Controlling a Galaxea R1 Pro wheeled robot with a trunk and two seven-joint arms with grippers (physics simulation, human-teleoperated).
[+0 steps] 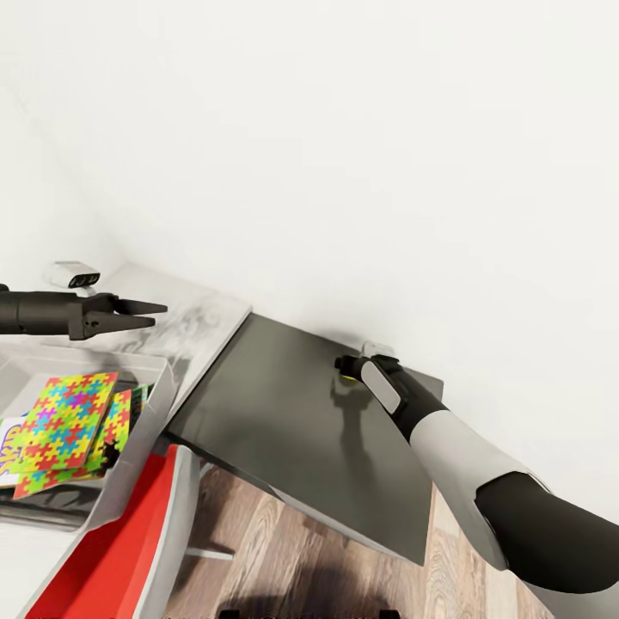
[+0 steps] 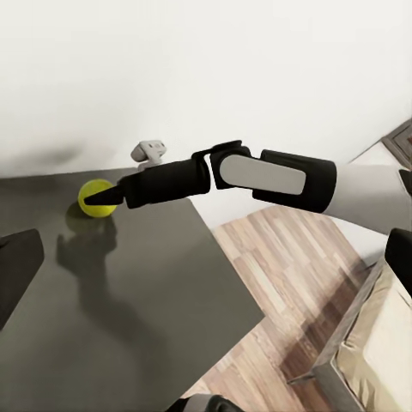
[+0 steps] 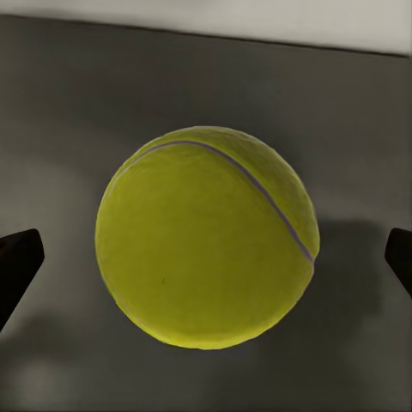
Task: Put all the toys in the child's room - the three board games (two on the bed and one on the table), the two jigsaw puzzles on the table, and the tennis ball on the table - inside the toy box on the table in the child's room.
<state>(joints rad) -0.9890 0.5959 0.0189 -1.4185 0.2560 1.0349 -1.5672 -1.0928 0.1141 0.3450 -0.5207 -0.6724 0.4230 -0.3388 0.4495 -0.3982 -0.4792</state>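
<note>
Fingers (image 3: 17,270) of the right gripper (image 3: 206,266) stand spread wide, one tip at each edge of the right wrist view, with the ball (image 3: 206,236) dead between them and nothing touching it yet; it sits on the dark table (image 3: 77,94), seam curving across its felt.

Head view next: the right gripper (image 1: 351,368) reaches to the far edge of the dark table (image 1: 284,404), close to the wall, and a sliver of ball (image 1: 346,373) peeks out at its tip; over on the left the left gripper (image 1: 146,314) hovers above the box (image 1: 159,395), prongs spread apart and holding nothing; inside the box lie the puzzles (image 1: 69,421) over a game (image 1: 10,456), whose cover lettering is too cut off to read.

Left wrist view: the right gripper (image 2: 101,197) lies low over the table (image 2: 146,283), tips at the ball (image 2: 93,196) near the wall.

Handling, as I judge it: light, springy, felt grippy, but round and quick to roll; so close across its widest middle, squarely; no brand print readable on it.
</note>
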